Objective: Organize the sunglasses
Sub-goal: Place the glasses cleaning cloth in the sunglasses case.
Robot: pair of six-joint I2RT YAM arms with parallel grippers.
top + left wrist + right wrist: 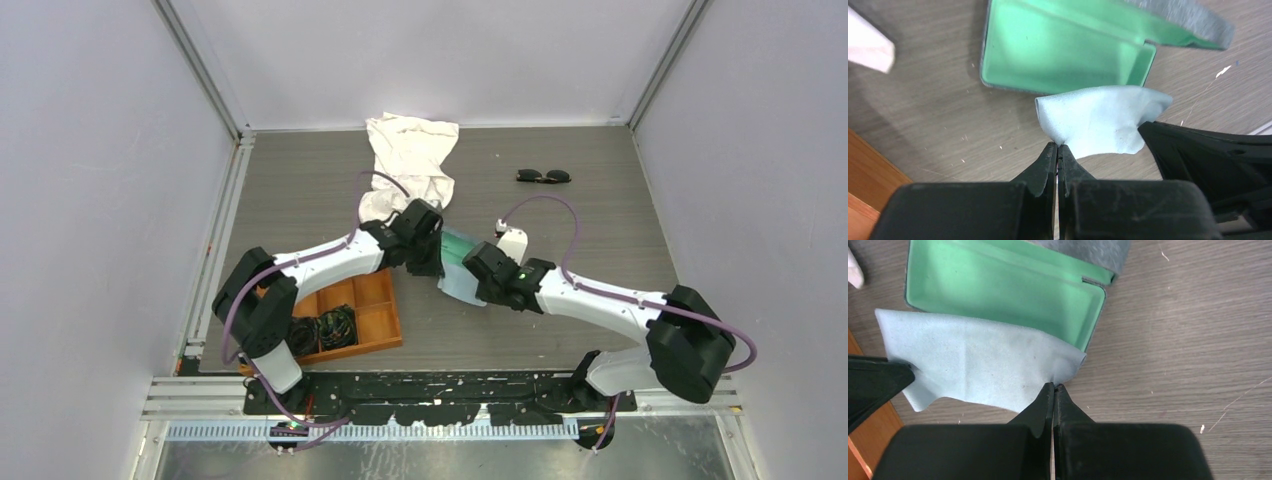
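The black sunglasses (543, 176) lie alone at the far right of the table, away from both grippers. The open grey-blue glasses case with mint-green lining (460, 247) lies at mid-table; it also shows in the left wrist view (1063, 47) and the right wrist view (1003, 287). A small pale blue cleaning cloth (978, 360) hangs stretched just in front of the case, also seen in the left wrist view (1103, 122). My left gripper (1057, 146) is shut on one corner of it. My right gripper (1054, 386) is shut on the opposite corner.
A large white cloth (410, 160) lies crumpled at the back centre. A wooden compartment tray (375, 320) with round black coiled bundles (337, 327) sits at the near left, under my left arm. Grey walls enclose the table on three sides.
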